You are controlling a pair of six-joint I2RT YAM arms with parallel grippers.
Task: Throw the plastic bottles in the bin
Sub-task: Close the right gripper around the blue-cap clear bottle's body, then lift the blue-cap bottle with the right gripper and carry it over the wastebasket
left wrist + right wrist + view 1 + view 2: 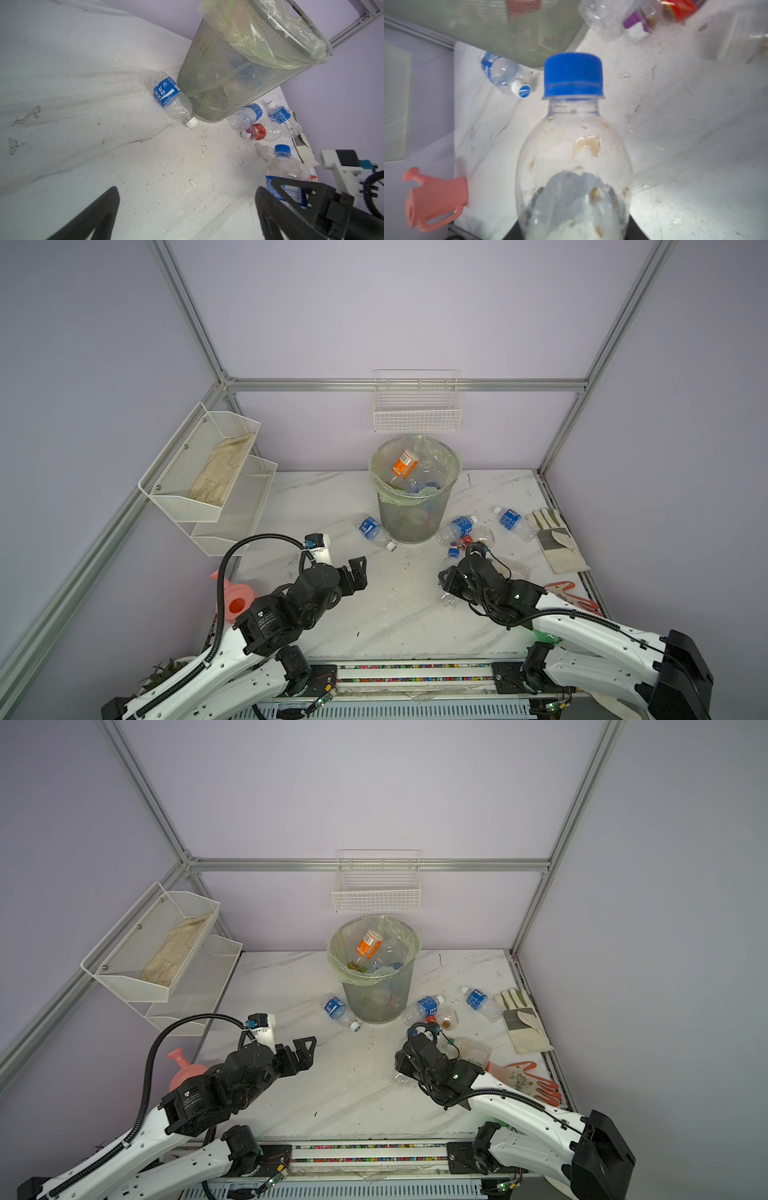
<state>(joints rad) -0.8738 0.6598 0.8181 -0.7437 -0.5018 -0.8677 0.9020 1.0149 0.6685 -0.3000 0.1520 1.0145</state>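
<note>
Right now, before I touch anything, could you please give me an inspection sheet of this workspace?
Surface: marble table, scuffed, stained.
Job's things: bin holds an orange-label bottle and others; a blue-label bottle lies left of it, a red-label bottle right.
Clutter: white glove, orange glove, pink watering can.
Grippers: left gripper open, empty; right gripper shut on blue-capped bottle.
Cables: black hose arches over left arm; thin wires loop at right wrist.
Surroundings: wire basket on back wall; two-tier rack holding a pale cloth.

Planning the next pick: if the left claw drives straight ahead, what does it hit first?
Likely the clear blue-labelled plastic bottle lying beside the grey mesh bin; the left claw might graze the white tabletop first.
</note>
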